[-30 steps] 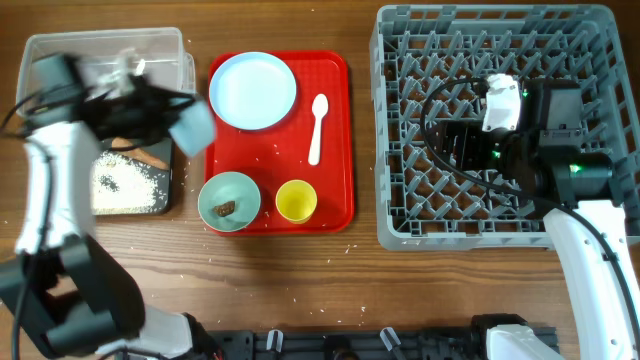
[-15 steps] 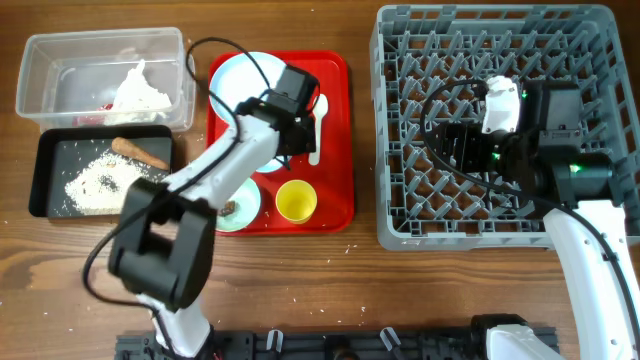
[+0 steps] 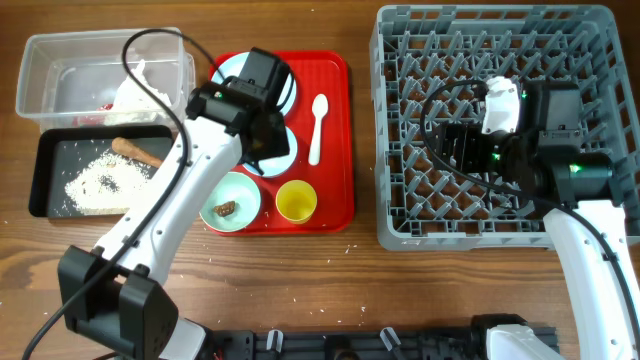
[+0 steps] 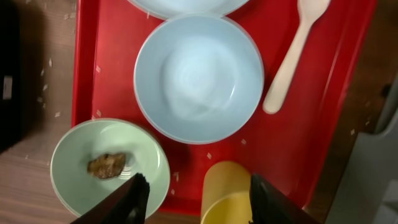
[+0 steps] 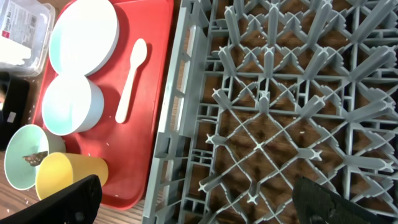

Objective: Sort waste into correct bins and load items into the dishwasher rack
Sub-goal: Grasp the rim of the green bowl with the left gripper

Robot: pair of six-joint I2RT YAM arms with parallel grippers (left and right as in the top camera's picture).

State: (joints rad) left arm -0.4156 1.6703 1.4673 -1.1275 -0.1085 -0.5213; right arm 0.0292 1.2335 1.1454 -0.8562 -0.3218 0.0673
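My left gripper [image 4: 198, 200] hangs with its two fingers half open and nothing between them, just above the flat red serving tray [image 4: 323, 124]. Below it the small pale blue-white bowl [image 4: 199, 78] sits upright on the tray, right against the pale blue round plate [image 4: 186, 4]. By my left finger the mint-green bowl [image 4: 71, 168] rests at the tray's corner with the small dark brown chunk [image 4: 107, 165] inside it. The yellow cup [image 4: 227, 186] stands upright just beside that bowl, between my fingertips in the wrist view. The white plastic spoon [image 4: 292, 53] lies flat on the tray beside the small bowl. My right gripper [image 5: 196, 208] is opened wide and empty, poised over the pegs of the large square grey plastic crate [image 5: 267, 112], which stands just right of the red tray. At the far left of the table, the clear plastic rectangular tub [image 3: 50, 85] holds the crumpled white paper [image 3: 135, 90]. Touching it, the black rectangular tray [image 3: 45, 165] holds the loose white rice grains [image 3: 100, 182] and the orange-brown carrot-like stick [image 3: 140, 153].
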